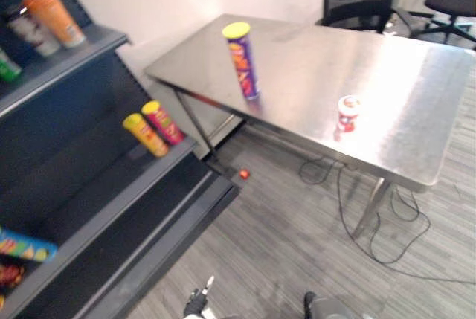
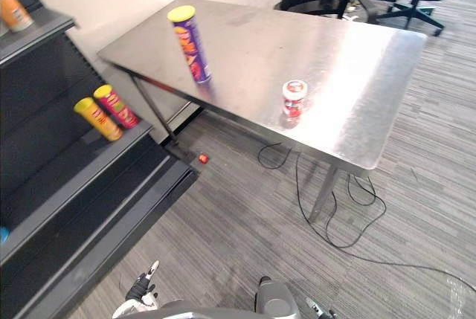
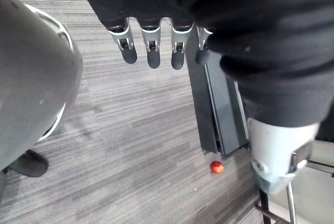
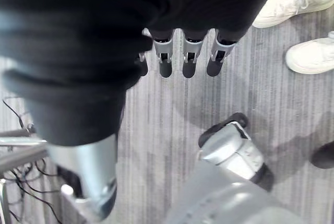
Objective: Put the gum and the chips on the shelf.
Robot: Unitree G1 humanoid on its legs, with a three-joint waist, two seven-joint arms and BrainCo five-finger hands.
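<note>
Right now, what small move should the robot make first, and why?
Probably step closer to the table and lift the left hand toward the purple chips can. Both it and the right hand hang over the floor, fingers straight, holding nothing, while the can and the gum tub stand upright on the table, apparently out of reach.

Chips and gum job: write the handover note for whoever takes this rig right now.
Left hand: open, empty, hanging over the floor.
Right hand: open, empty, also over the floor.
Chips can stands upright on the table. The gum tub stands apart from it, to its right.
Done: nothing. Neither item is on the shelf, which holds several other cans.
Left: pick up the chips and the gum and place both on the shelf.
</note>
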